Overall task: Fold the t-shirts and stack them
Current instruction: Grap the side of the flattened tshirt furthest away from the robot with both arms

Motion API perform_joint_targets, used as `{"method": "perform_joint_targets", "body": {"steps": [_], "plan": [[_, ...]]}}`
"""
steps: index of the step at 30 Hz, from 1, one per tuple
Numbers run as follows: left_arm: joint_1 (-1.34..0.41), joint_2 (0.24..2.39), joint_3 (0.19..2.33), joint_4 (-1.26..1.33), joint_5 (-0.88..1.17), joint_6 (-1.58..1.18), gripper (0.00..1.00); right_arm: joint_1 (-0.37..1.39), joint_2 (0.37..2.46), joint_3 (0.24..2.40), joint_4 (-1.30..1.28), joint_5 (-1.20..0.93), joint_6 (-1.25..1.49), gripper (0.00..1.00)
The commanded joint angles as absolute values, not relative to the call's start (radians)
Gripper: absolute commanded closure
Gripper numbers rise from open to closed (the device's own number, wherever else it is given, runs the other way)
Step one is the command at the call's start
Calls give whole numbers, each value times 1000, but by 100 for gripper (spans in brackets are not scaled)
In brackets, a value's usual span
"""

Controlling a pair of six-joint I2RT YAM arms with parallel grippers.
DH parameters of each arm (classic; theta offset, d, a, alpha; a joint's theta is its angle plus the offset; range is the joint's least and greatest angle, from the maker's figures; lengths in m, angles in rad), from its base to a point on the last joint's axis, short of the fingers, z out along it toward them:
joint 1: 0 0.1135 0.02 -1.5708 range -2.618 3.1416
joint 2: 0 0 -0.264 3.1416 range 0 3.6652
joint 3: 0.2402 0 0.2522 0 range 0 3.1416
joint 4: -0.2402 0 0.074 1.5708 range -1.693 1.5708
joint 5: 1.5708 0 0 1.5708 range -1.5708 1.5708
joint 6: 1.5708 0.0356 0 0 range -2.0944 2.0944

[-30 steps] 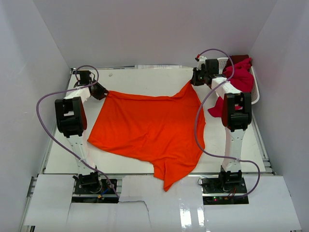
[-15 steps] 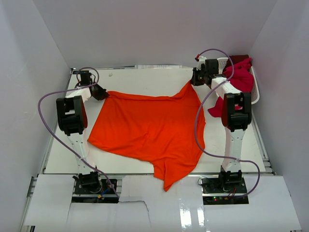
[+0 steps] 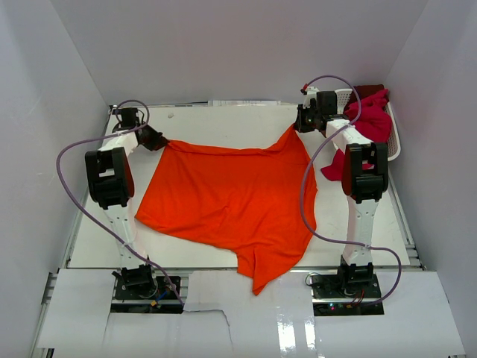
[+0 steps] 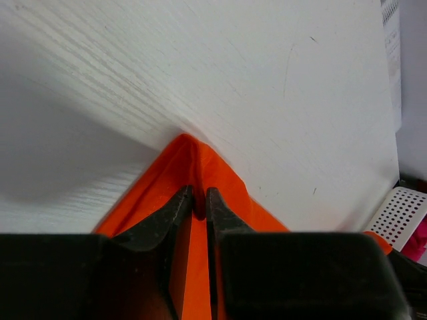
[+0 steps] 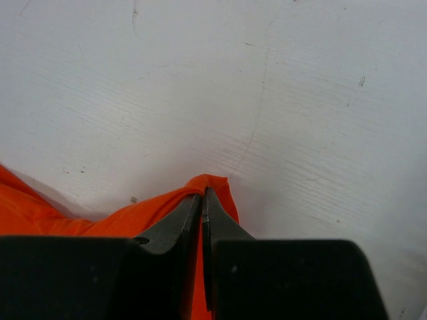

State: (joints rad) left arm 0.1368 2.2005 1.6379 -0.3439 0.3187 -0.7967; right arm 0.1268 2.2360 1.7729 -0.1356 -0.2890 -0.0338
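One big orange t-shirt [image 3: 235, 198] lies spread across the middle of the top view, mostly flat on the white table [image 3: 223, 115], its lowest tip reaching past the table's near edge at lower centre of the frame. Its two far corners are drawn out to points, one at the upper left of the cloth and one at the upper right. At the upper-left point the left gripper [image 3: 158, 139] is nipped onto the cloth. In the left wrist view its two dark fingers [image 4: 173, 213] stand nearly together with a fold of orange caught in the slim gap, and the corner peaks just past the tips against the bare tabletop. At the upper-right point the right gripper [image 3: 300, 123] does the same. Its wrist view shows the jaws pressed tight on a small tongue of orange fabric that pokes out beyond the tips. Further out, in the upper right of the top view, crimson t-shirts [image 3: 370, 119] are heaped in a white lattice basket [image 3: 395, 145] beside the right arm, one magenta piece hanging over its near side. A purple cable [image 3: 67, 186] loops off each arm
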Motion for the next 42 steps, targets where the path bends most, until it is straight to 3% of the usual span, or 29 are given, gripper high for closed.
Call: {"method": "perform_joint_targets", "body": {"steps": [1,18,24,42], "plan": [[163,2186,1657,-353,363,-831,75,135,2238,1795,-133,-282,-40,92],[190,2269,1664,-179,517,-1016,78,140,2237,1789,-133,-278,-43,92],[204,2226,1683,-285,416,-914,57,140,2235,1786,-130,-284,-45,92],[229,2177,1657,-339,387,-799,55,146,2240,1804,-138,-279,-40,92]]}}
